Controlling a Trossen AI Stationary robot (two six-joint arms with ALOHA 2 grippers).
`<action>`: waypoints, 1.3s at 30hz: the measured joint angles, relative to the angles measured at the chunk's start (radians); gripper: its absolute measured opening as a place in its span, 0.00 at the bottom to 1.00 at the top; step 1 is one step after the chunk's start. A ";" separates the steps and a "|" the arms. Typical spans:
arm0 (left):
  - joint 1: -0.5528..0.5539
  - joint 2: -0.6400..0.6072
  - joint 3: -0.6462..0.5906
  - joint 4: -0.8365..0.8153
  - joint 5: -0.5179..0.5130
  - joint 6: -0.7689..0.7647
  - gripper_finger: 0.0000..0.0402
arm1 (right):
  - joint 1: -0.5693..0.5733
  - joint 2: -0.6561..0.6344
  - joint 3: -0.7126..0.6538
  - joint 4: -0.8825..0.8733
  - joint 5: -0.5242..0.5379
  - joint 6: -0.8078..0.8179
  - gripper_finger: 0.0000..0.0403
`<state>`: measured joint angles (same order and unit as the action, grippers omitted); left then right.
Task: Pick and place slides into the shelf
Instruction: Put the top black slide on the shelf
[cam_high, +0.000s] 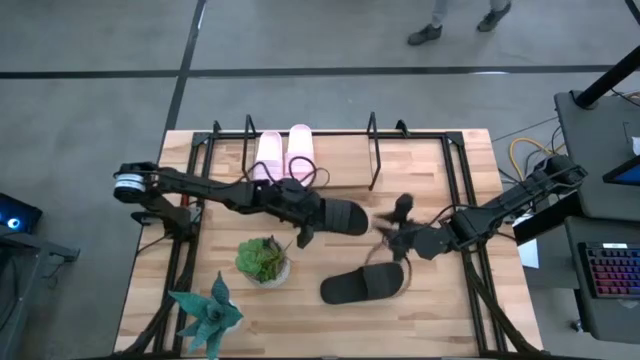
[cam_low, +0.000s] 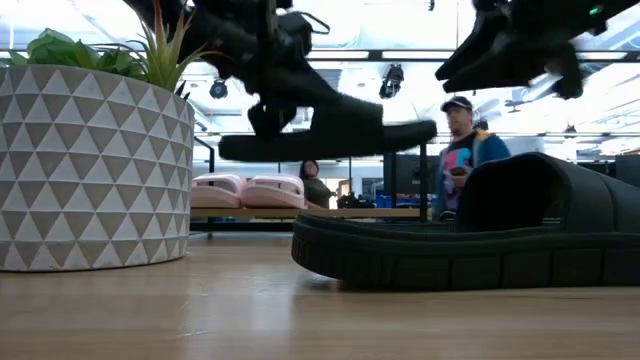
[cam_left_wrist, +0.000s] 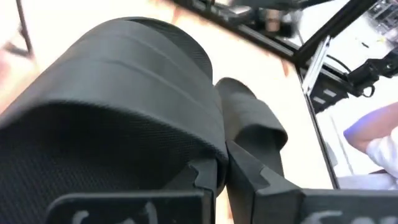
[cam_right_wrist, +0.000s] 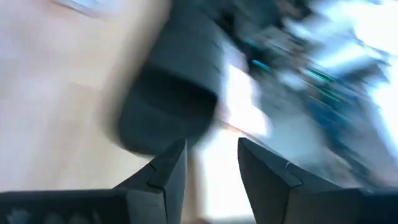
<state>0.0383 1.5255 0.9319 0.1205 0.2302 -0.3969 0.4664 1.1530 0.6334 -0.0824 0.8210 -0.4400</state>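
Note:
One black slide (cam_high: 345, 217) hangs in the air over the table's middle, shut in my left gripper (cam_high: 312, 216); in the low view this slide (cam_low: 330, 135) floats level above the table. The other black slide (cam_high: 365, 285) lies sole-down near the table's front. My right gripper (cam_high: 392, 228) hovers open between the two, touching nothing; its wrist view shows a black slide (cam_right_wrist: 174, 93) ahead of the open fingers. Two pale pink slides (cam_high: 285, 155) rest side by side on the black wire shelf (cam_high: 375, 150) at the far edge. My left gripper (cam_left_wrist: 224, 180) pinches the black slide between its two fingers at the side edge of the wide strap (cam_left_wrist: 214, 146), where it meets the sole. The fingers come slanting down from the table's left. The slide is lifted clear and held roughly level, sole down.
A green plant in a patterned pot (cam_high: 264, 260) stands left of centre and a spiky teal plant (cam_high: 208, 315) sits at the near left corner. Black arm-mount frames (cam_high: 465, 200) run along both table sides. People stand in the room beyond.

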 joint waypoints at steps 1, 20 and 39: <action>0.000 -0.016 -0.002 -0.006 -0.003 0.016 0.00 | 0.000 0.000 0.000 0.001 0.098 0.002 0.33; -0.002 -0.191 -0.001 0.007 -0.159 0.252 0.00 | -0.002 -0.018 0.000 0.013 0.329 0.083 0.30; -0.002 -0.200 0.001 0.107 -0.184 0.437 0.00 | -0.003 -0.104 0.027 0.131 0.319 0.178 0.24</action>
<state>0.0360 1.3251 0.9329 0.2274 0.0460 0.0406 0.4637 1.0492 0.6608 0.0482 1.1400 -0.2616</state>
